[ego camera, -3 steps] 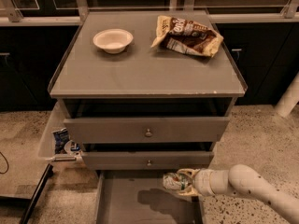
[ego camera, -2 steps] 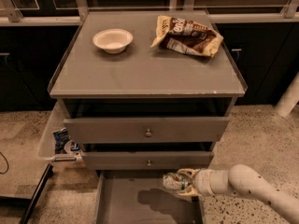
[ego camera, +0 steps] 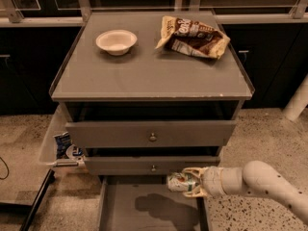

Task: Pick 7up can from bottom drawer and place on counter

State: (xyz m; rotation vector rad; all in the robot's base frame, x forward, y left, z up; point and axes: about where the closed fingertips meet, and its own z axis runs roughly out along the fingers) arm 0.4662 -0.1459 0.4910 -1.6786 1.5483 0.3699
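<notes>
The 7up can (ego camera: 178, 182), silvery-white with green markings, lies on its side in my gripper (ego camera: 191, 182), held above the open bottom drawer (ego camera: 120, 211). The gripper's pale fingers (ego camera: 193, 171) close around the can's right end, just in front of the middle drawer's face. My white arm (ego camera: 260, 182) reaches in from the lower right. A dark patch lies on the drawer's flat grey floor. The counter (ego camera: 149, 71) is the grey cabinet top above.
On the counter stand a white bowl (ego camera: 116, 41) at the back left and a brown-and-yellow chip bag (ego camera: 192, 36) at the back right. The two upper drawers with round knobs (ego camera: 152, 137) are slightly pulled out. A clear bin with packets (ego camera: 65, 146) hangs at the cabinet's left.
</notes>
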